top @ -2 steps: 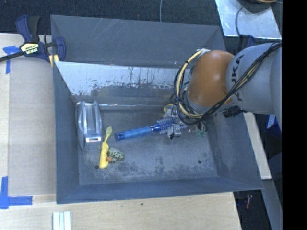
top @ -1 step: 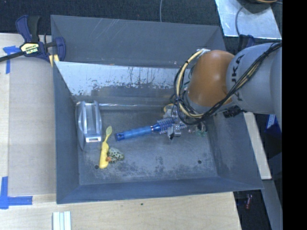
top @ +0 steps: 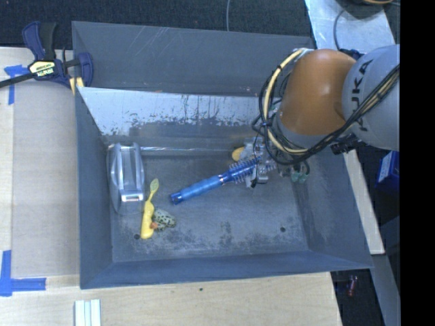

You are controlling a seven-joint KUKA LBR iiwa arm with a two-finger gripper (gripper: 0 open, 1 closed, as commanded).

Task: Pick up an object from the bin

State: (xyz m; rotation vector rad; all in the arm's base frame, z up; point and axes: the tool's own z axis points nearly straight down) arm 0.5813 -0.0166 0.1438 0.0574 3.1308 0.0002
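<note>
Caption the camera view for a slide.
The gripper at the bristled end of a long blue plastic brush mid-floor of the grey metal bin; clear plastic box at view's left.

Loose things on the left, one bit at mid-right

A clear plastic container (top: 126, 172) lies at the left. Just beside it is a slim yellow stick-like piece (top: 147, 210), with a small speckled thing (top: 163, 220) against its lower end. Well apart, a partly hidden yellow bit (top: 238, 153) lies farther right.

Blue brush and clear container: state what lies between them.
In the camera view, a slim yellow tool lies between the blue brush and the clear container.
</note>
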